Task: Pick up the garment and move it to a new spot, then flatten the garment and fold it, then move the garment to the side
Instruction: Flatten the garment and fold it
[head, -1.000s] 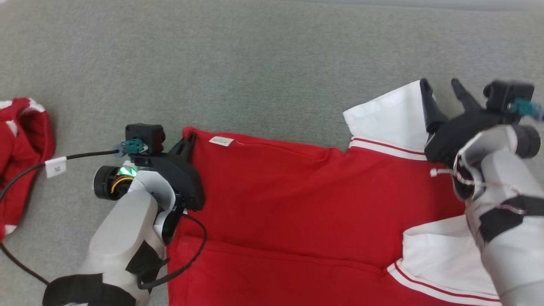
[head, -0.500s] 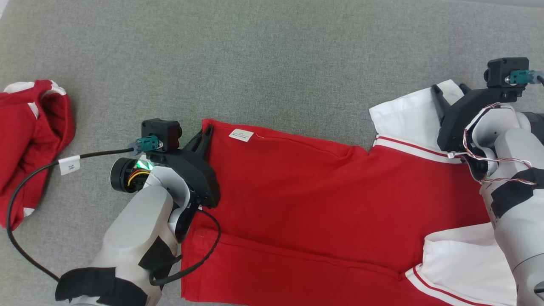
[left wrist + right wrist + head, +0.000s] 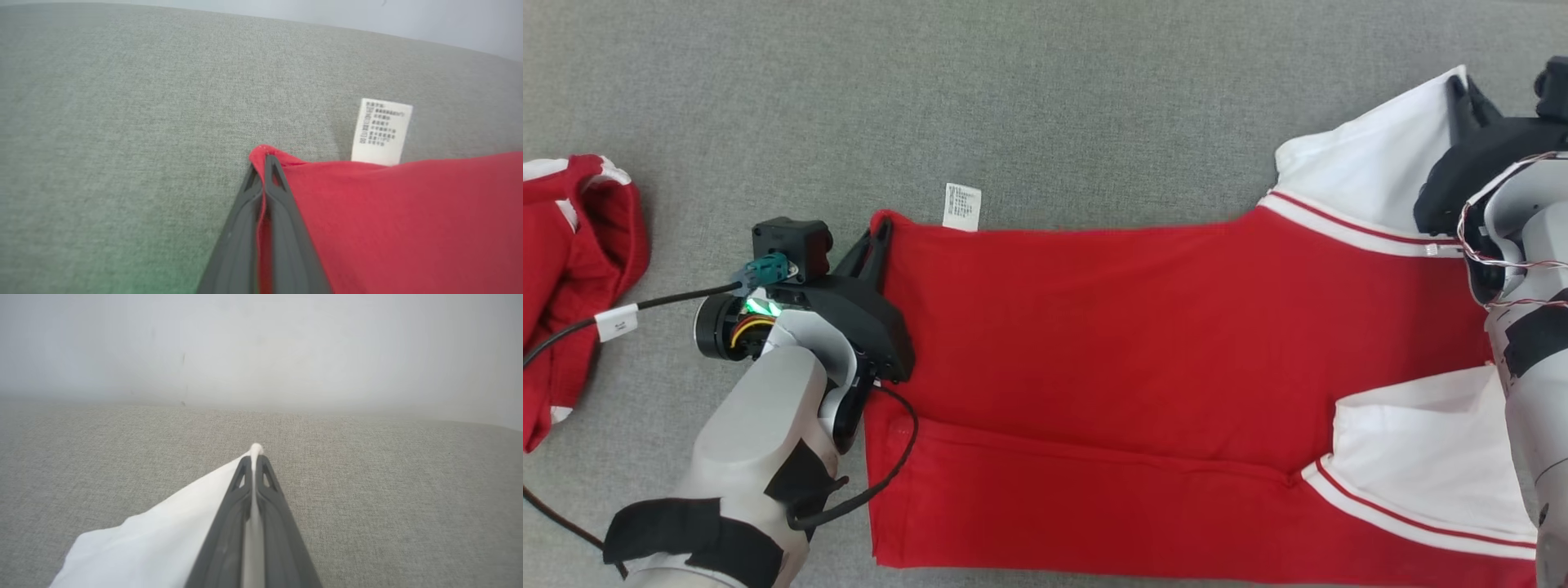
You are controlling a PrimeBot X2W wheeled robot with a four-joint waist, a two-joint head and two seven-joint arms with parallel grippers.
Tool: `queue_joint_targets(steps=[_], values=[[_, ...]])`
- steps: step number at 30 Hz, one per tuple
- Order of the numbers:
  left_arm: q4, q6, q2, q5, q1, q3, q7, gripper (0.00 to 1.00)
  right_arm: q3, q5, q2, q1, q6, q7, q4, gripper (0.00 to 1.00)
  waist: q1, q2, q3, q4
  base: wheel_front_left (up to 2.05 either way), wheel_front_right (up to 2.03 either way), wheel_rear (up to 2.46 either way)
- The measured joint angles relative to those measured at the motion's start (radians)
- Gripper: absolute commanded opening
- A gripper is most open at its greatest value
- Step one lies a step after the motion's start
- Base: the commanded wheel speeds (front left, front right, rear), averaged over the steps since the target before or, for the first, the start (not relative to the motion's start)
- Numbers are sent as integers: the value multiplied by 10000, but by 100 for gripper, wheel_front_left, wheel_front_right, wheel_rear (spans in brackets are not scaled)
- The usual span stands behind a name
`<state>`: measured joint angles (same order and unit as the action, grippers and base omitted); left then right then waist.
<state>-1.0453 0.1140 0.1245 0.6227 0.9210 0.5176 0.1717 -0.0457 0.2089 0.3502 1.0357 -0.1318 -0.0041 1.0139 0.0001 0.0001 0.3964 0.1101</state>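
The garment [image 3: 1111, 327] is a red shirt with white, red-striped sleeves, spread across the grey cloth surface. My left gripper [image 3: 880, 233] is shut on its red far-left corner [image 3: 261, 153], next to a white care label [image 3: 381, 131]. At the far right, my right gripper [image 3: 1462, 91] is shut on the tip of the upper white sleeve [image 3: 163, 535], with white cloth pinched between the fingers [image 3: 269, 498]. A second white sleeve [image 3: 1421, 441] lies folded onto the red body at the lower right.
Another red and white garment [image 3: 564, 278] lies crumpled at the left edge, with my left arm's black cable [image 3: 670, 300] running toward it. Bare grey surface [image 3: 1045, 98] stretches beyond the shirt to a pale wall [image 3: 261, 343].
My right gripper has closed on the white sleeve tip. The shirt's far edge now lies straighter and tauter between both grippers, and the care label has flipped outward. The camera has shifted.
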Motion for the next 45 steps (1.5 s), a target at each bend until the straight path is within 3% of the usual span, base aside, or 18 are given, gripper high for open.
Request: queue_joint_targets(steps=[9,18,24,30,45], values=[[-401,-79,69,-65,-154,-44,752,0,562,-577,-408,15,0,-1256,750,0,-1,-1,-545,-165,0,0,0],[228,-136,184,-257,-1231,-276,895,0,385,67,-715,-1221,0,-2199,652,0,-1,-1,-1392,-479,0,0,0],[1221,-426,301,-585,-2492,-742,909,0,259,947,-834,-2597,0,-2437,44,0,-2,-2,-1996,-703,0,0,0],[2132,-451,297,-838,-3657,-1220,909,0,180,1747,-991,-3975,0,-2518,-717,0,-3,-1,-2505,-915,0,0,0],[3296,-522,153,-1342,-5988,-2798,909,0,798,2550,-1728,-6723,0,-2575,-2293,0,-3,-2,-3321,-1391,0,0,0]])
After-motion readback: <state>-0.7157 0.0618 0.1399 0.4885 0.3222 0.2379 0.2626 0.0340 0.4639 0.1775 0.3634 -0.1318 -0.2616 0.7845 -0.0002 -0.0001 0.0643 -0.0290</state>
